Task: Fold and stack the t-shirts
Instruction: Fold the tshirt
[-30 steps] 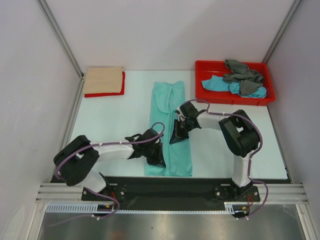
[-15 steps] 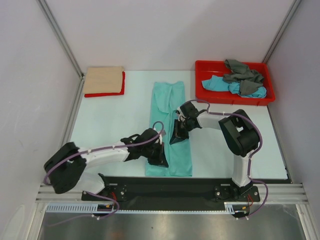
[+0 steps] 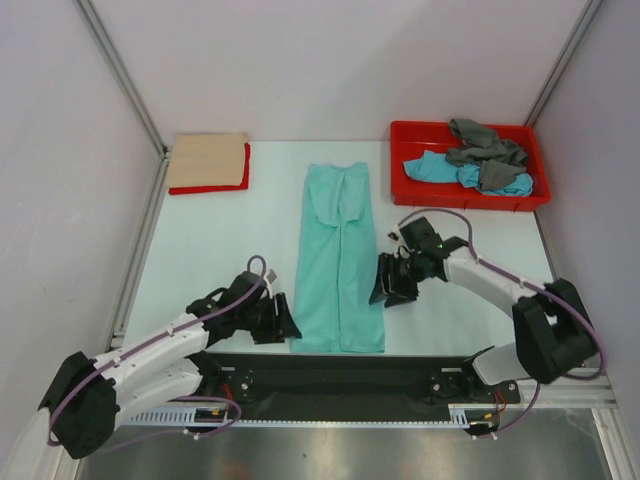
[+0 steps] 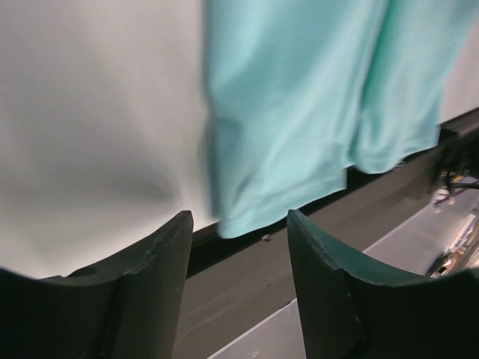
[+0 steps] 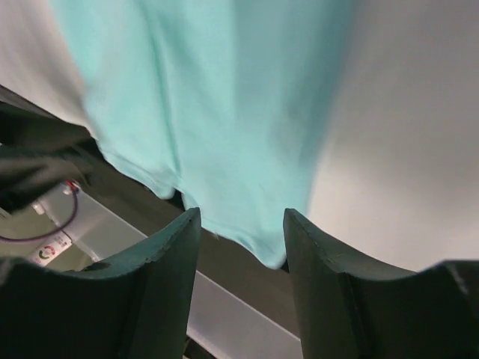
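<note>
Folded to a long strip, the mint-green t-shirt [image 3: 338, 262] runs from the near edge of the surface [image 3: 220, 240] toward its far edge, its near end flanked by the left tool [image 3: 286, 320] and right tool [image 3: 384, 288], both spread and empty.

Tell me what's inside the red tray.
A crumpled grey shirt lies partly over a turquoise shirt in the tray. Whether anything lies beneath them cannot be seen; they cover most of the floor.
</note>
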Motion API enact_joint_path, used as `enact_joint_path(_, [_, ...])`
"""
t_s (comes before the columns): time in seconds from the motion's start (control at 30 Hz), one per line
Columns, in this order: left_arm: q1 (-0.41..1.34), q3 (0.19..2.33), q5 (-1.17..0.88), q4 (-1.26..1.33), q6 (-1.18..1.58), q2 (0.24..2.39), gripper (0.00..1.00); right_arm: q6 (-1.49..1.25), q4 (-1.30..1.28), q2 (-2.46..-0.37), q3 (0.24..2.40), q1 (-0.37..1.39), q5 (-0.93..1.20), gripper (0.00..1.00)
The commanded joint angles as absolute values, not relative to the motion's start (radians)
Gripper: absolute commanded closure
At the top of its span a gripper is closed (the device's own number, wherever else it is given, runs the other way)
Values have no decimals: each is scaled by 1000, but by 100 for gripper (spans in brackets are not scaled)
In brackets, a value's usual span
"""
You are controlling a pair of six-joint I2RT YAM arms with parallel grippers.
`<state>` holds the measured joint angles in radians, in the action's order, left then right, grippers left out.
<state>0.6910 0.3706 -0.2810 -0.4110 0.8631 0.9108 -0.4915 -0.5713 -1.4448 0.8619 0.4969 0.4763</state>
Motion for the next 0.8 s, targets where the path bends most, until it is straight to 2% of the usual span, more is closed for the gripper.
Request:
enact_joint_path(0.0, [677,365,-292,-449,870,914,42,-502,-634,-1326,724,473,471,45])
enact_joint_path(0.1, [673,357,-265,-451,859,940,43,-540,-594,-1237,599,448,503,45])
enact_joint_path(0.2, [667,345,-270,-431,851,968,44,-577,-566,-1191,569,462,508,47])
enact_joint_path(0.5, [666,310,-328,-331,842,1052,45,-650,-419,-1206,416,446,571,50])
enact_joint_path(0.77, [666,307,-325,-347,845,1077,50,-661,-347,-1273,405,485,595,54])
